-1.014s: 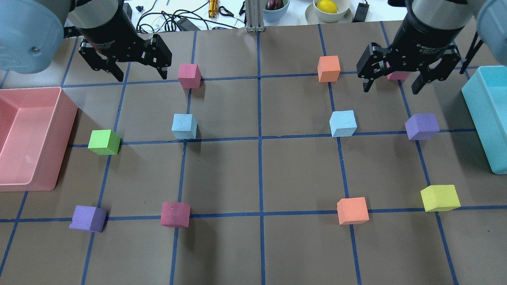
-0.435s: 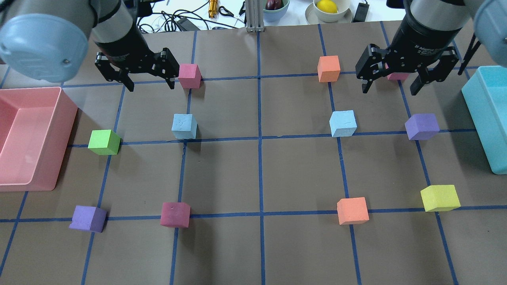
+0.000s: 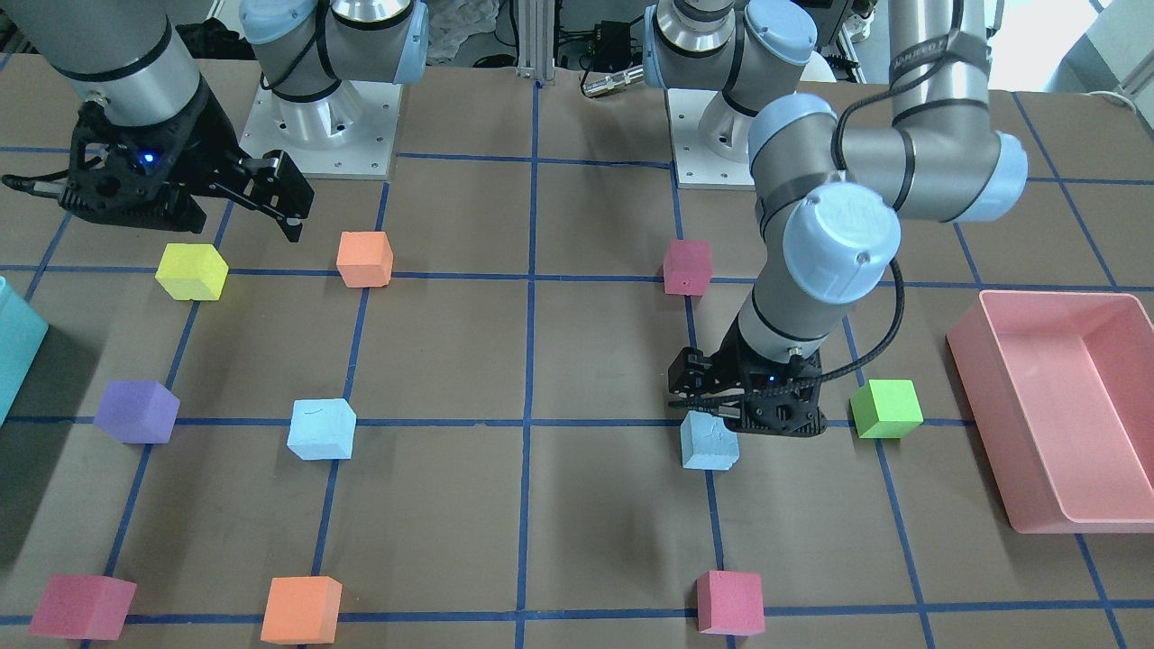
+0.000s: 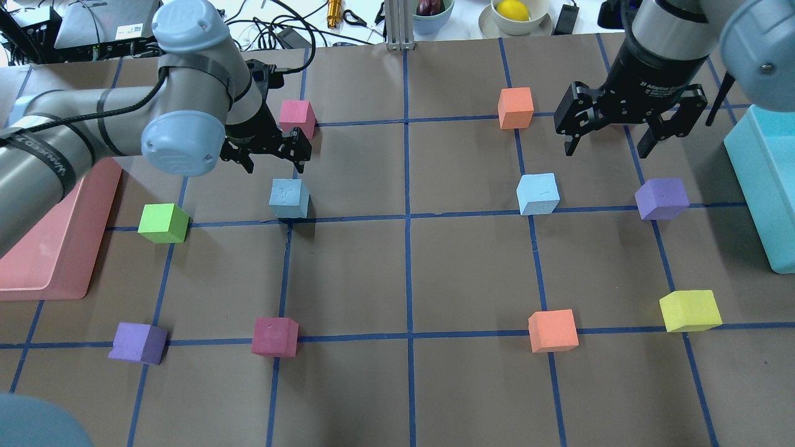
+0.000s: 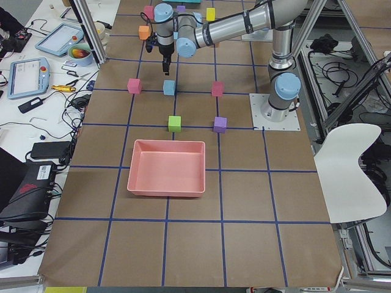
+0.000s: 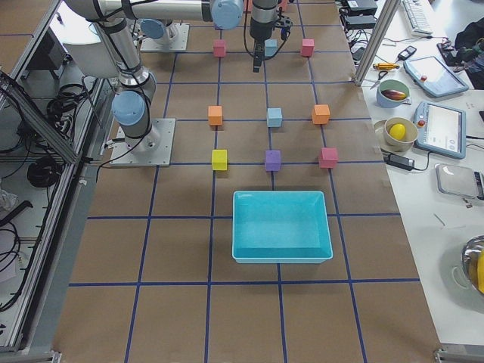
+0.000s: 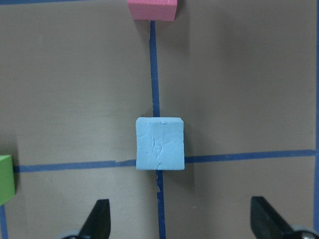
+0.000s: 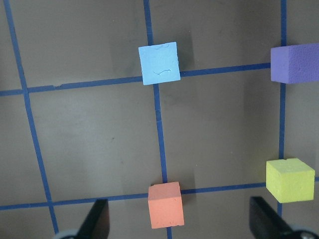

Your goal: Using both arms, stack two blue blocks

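**Left gripper poised over its blue block, the right one far from the other**

The two blue blocks sit apart on the brown table (image 4: 410,273), each at a crossing of the blue tape lines in the middle row. The left blue block (image 4: 289,198) is between the green cube (image 4: 163,223) and the table's centre line, and a pink cube (image 4: 297,118) stands in the row behind it. The right blue block (image 4: 538,194) is beside the purple cube (image 4: 661,198). Neither block is lifted, so I judge the task is at its first step, the reach.

The left gripper (image 4: 275,166) hangs still well above the left blue block, with its fingers spread wide and holding nothing. In the left wrist view the block lies ahead of the two fingertips, a little to the left of the middle between them. It is a cube, so it has no long axis. Its side faces run almost square to the fingers, so they can close on two flat opposite faces. I think the coming move needs a small shift toward the block, then a straight descent.

The right gripper (image 4: 605,151) is also spread open and empty, higher up, near the orange cube (image 4: 515,107). The right blue block is well apart from it, toward the table's centre. So the left arm is the nearer one.
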Motion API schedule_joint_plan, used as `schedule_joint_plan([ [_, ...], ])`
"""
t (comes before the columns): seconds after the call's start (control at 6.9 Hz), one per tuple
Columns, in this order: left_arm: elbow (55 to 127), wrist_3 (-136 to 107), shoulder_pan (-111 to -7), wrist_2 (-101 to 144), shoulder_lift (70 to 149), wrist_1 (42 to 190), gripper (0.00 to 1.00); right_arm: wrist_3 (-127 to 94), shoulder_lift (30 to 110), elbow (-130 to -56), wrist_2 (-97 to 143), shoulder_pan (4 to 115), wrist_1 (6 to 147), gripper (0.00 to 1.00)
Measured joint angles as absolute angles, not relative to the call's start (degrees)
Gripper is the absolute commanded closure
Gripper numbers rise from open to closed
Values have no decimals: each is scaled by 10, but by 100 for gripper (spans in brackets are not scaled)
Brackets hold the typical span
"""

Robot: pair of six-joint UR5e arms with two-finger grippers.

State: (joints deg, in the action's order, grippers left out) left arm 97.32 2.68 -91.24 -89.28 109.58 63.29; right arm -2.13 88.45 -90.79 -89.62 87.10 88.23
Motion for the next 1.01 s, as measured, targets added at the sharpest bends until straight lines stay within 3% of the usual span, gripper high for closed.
schedule_joint_plan([
  [0.87,1003,25,-912,-922,1167,559,1,24,693,-980,-896,872,1189,0],
  [1.01,1006,7,-912,-921,1170,558,26,43,683,-1015,-893,872,1244,0],
])
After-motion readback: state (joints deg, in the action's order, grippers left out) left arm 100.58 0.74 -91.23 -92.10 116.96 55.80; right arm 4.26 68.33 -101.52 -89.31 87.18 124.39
